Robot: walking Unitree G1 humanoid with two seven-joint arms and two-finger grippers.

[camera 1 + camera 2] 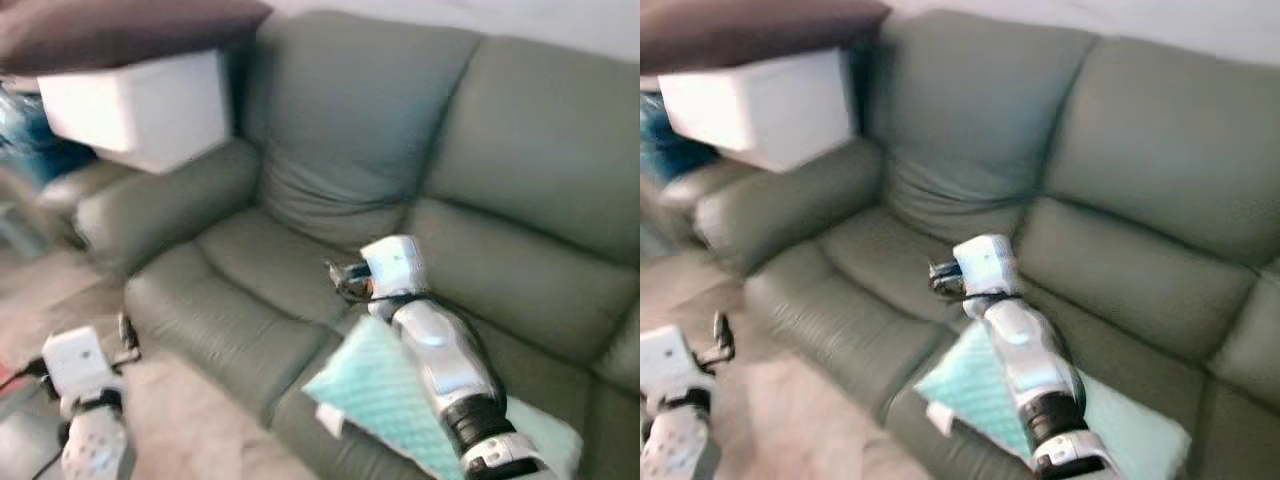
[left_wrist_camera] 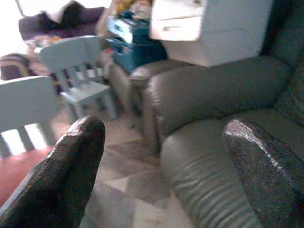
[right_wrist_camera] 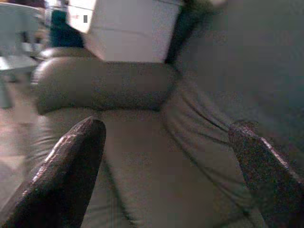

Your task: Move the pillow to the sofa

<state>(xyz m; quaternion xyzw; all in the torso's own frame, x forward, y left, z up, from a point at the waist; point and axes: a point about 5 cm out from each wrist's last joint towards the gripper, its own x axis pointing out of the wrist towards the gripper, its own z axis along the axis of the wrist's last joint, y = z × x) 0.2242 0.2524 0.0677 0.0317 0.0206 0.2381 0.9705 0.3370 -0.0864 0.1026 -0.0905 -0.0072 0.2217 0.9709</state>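
Nearest: right arm (image 1: 440,350) over the grey-green sofa (image 1: 520,150), w/ teal quilted pillow (image 1: 385,400) lying on the seat's front edge beneath it, prob. just set down. Right gripper (image 3: 166,156) fingers spread, empty. Left gripper (image 2: 166,156) also spread, idle by armrest. White box (image 1: 150,105) on armrest; no legible writing.

A white rectangular box (image 1: 140,108) rests on the armrest; pale blue wooden chairs (image 2: 80,71) stand on the beige floor (image 2: 128,161).
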